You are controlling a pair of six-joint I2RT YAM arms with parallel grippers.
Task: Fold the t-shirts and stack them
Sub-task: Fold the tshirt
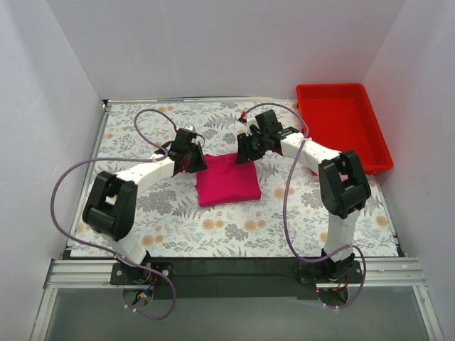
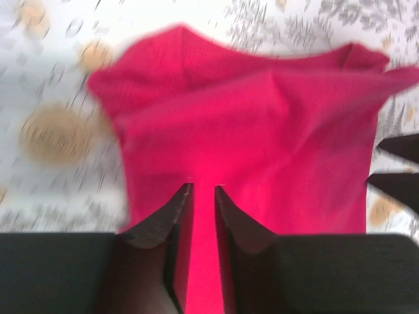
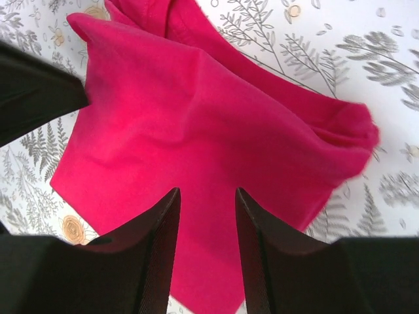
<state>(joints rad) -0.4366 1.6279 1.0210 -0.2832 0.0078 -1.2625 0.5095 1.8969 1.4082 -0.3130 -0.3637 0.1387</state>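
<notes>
A magenta-pink t-shirt (image 1: 227,182) lies folded into a small rectangle in the middle of the floral table cover. My left gripper (image 1: 193,162) hovers at its far left corner. In the left wrist view its jaws (image 2: 203,188) stand a narrow gap apart over the t-shirt (image 2: 262,124), with fabric showing through the gap and nothing pinched. My right gripper (image 1: 249,150) is at the far right corner. Its jaws (image 3: 206,191) are wider apart above the t-shirt (image 3: 196,131), also holding nothing. The cloth is rumpled along its far edge.
A rigid red plastic bin (image 1: 341,124) sits at the back right of the table, with nothing in it. White walls close in the left, back and right sides. The floral cover (image 1: 142,135) surrounds the shirt.
</notes>
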